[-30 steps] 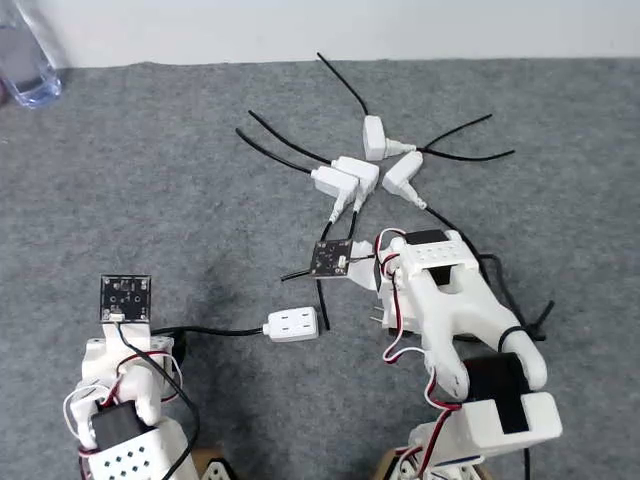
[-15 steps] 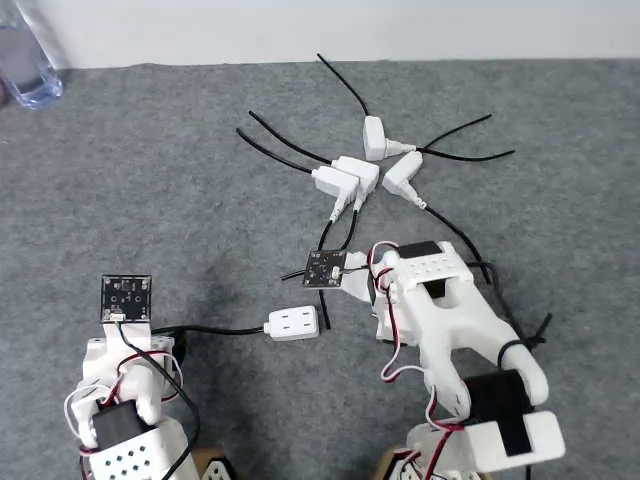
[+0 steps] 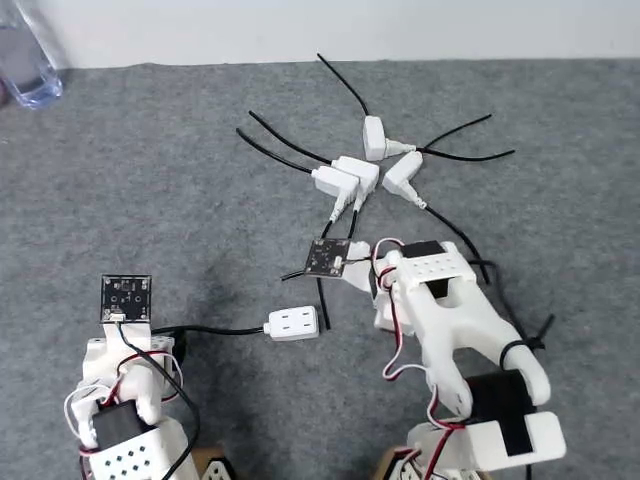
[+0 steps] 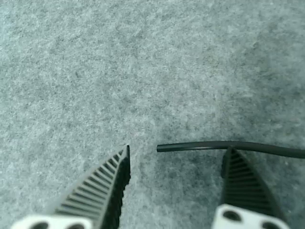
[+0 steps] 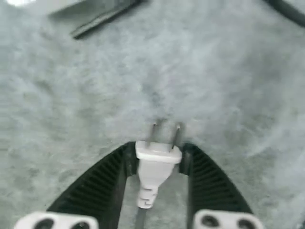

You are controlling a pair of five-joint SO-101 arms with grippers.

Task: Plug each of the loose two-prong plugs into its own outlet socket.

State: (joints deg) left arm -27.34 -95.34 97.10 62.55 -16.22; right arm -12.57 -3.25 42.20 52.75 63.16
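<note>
My right gripper (image 5: 157, 151) is shut on a white two-prong plug (image 5: 155, 161), prongs pointing away over the grey carpet. In the high view my right arm (image 3: 445, 300) sits to the right of the white outlet socket block (image 3: 292, 323). Several loose white plugs (image 3: 356, 172) with black cords lie in a cluster farther back. My left gripper (image 4: 176, 160) is open just above the carpet, with the cut end of a black cord (image 4: 209, 146) lying between its fingers. My left arm (image 3: 125, 385) is at the near left, and the outlet's cord runs to it.
A clear plastic bottle (image 3: 25, 60) stands at the far left corner by the white wall. Black cords (image 3: 290, 150) trail from the plug cluster across the carpet. Open carpet lies at the left middle of the table.
My right arm has moved slightly away from the near edge with the plug still held, and its wrist has shifted a little. The left arm has not moved.
</note>
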